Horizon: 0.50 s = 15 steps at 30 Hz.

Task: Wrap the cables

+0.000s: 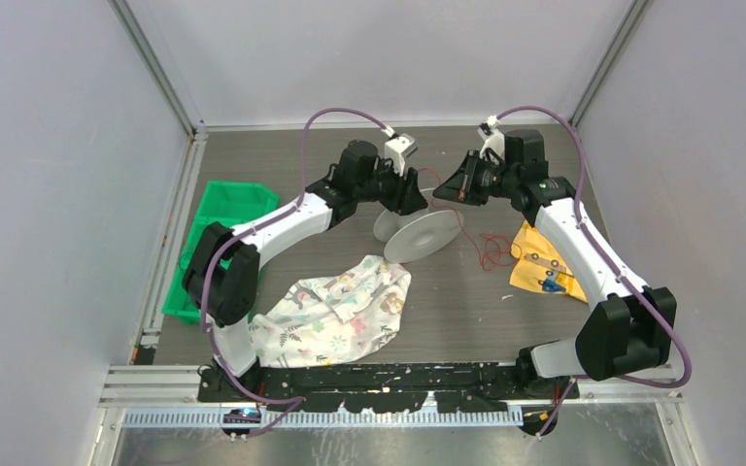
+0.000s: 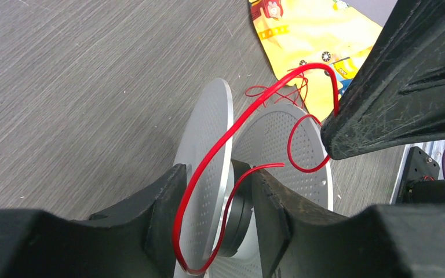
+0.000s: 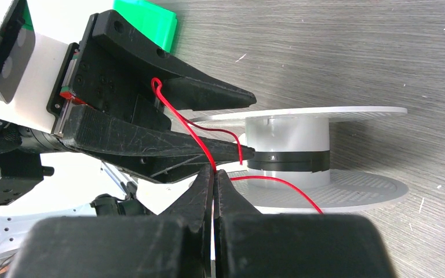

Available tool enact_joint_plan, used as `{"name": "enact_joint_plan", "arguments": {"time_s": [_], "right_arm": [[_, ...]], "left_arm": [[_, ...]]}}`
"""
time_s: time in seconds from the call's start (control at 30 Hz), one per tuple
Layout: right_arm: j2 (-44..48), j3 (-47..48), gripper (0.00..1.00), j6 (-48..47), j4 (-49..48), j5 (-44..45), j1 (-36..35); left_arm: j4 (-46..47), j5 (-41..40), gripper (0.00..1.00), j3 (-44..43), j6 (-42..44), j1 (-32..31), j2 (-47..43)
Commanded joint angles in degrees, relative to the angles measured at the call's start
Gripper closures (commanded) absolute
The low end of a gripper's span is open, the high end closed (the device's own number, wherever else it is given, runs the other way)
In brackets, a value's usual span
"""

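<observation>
A grey perforated spool (image 1: 425, 236) stands on the table's middle. My left gripper (image 1: 413, 204) is part open by it: in the left wrist view the fingers (image 2: 162, 214) straddle one flange (image 2: 208, 133) at the hub. The thin red cable (image 2: 186, 194) loops between my left gripper's fingers and up to my right gripper's fingers (image 2: 382, 87). My right gripper (image 3: 215, 172) is shut on the cable (image 3: 266, 178) just beside the spool (image 3: 290, 136). The cable's loose rest lies tangled on the table (image 1: 493, 254) to the spool's right.
A green bin (image 1: 219, 218) stands at the left. A patterned cloth (image 1: 335, 311) lies at the near middle. A yellow printed cloth (image 1: 544, 262) lies at the right under the right arm, beside the tangle. Enclosure walls stand at the left, far and right sides.
</observation>
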<state>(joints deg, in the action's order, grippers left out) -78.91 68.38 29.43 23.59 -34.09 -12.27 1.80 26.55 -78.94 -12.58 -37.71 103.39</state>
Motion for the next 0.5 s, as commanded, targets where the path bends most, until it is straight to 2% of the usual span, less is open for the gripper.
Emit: {"name": "enact_joint_plan", "arguments": {"time_s": [0.0,0.07,0.2,0.4,0.47], "right_arm": [[0.0,2.6,0.99,-0.9,-0.2,0.3,-0.2],[0.1,2.6,0.99,-1.0,0.0,0.6,-0.3],[0.2,2.5,0.99,-1.1,0.1,0.7,-0.2],[0.3,2.5,0.99,-1.0,0.1,1.1,-0.3],[0.3,2.6,0.96,-1.0,0.3,1.1,-0.3]], "left_arm": [[0.4,-0.7,0.53,-0.6,1.3,0.0,-1.0],[0.4,-0.9,0.53,-0.4,1.8,0.1,-1.3],[0.2,-0.2,0.6,-0.7,1.8,0.1,-1.0],[0.3,0.9,0.89,-0.8,1.3,0.2,-1.0],[0.3,0.8,0.96,-0.7,1.3,0.3,-1.2]]}}
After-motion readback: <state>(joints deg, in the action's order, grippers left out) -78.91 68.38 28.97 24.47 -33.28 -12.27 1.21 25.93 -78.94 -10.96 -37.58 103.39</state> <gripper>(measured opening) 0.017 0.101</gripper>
